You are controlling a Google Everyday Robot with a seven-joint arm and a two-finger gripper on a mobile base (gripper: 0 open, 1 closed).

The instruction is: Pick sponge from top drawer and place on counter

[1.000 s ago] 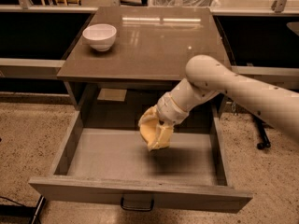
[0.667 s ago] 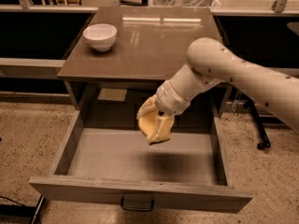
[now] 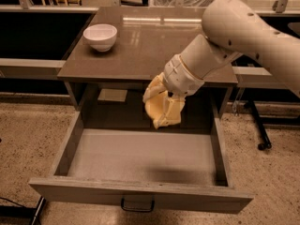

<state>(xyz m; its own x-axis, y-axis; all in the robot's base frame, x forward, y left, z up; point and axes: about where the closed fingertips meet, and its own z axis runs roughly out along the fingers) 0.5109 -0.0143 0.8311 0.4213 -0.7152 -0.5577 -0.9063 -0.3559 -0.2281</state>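
The top drawer (image 3: pixel 140 156) is pulled wide open, with a flat grey bottom and a dark pull handle (image 3: pixel 137 204) on its front. My yellowish gripper (image 3: pixel 161 108) hangs above the back of the drawer, just below the front edge of the counter (image 3: pixel 154 41). It is shut on the pale-yellow sponge (image 3: pixel 171 111), which is held clear of the drawer bottom. The fingers hide part of the sponge.
A white bowl (image 3: pixel 100 36) stands at the counter's back left. My arm (image 3: pixel 243 36) reaches in from the right over the counter's front right corner. A pale flat patch (image 3: pixel 112 95) lies in the cabinet behind the drawer. A chair base (image 3: pixel 260 135) stands to the right.
The gripper has risen with the sponge from low inside the drawer to just under the counter's front edge. The arm has lifted over the counter's right side.
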